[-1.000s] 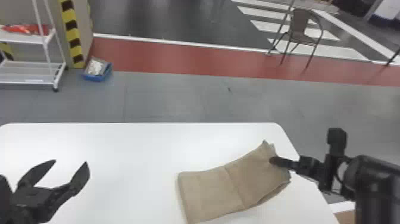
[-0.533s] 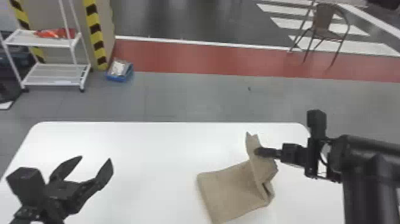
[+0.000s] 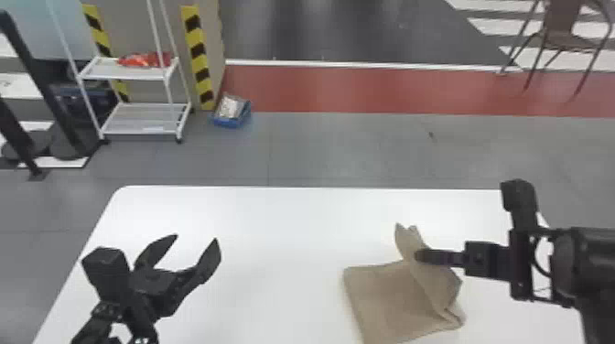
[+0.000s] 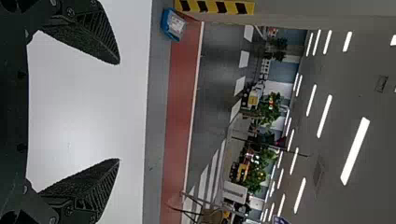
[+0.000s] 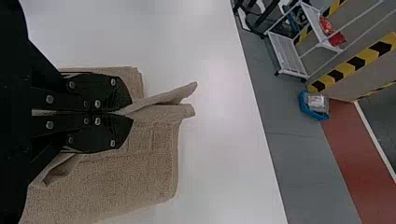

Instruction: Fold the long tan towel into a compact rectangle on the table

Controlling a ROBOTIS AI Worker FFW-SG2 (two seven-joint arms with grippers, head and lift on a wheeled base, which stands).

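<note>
The tan towel (image 3: 389, 297) lies toward the right of the white table, its right part lifted and bent up over the flat left part. My right gripper (image 3: 423, 257) pinches that raised part from the right. In the right wrist view my right gripper (image 5: 123, 113) is shut on a fold of the towel (image 5: 140, 177), with two cloth ends sticking out past the fingers. My left gripper (image 3: 196, 249) stands open over the left side of the table, well apart from the towel. The left wrist view has my left gripper (image 4: 117, 111) with nothing between its fingers.
The white table (image 3: 274, 219) has its far edge across the middle of the head view. Beyond it on the floor stand a white shelf rack (image 3: 137, 119), a blue bin (image 3: 231, 112) and a chair (image 3: 558, 32).
The right gripper has carried the towel's right part leftward, lifting it off the flat-lying position into a raised fold. The head view has shifted, showing more of the left side.
</note>
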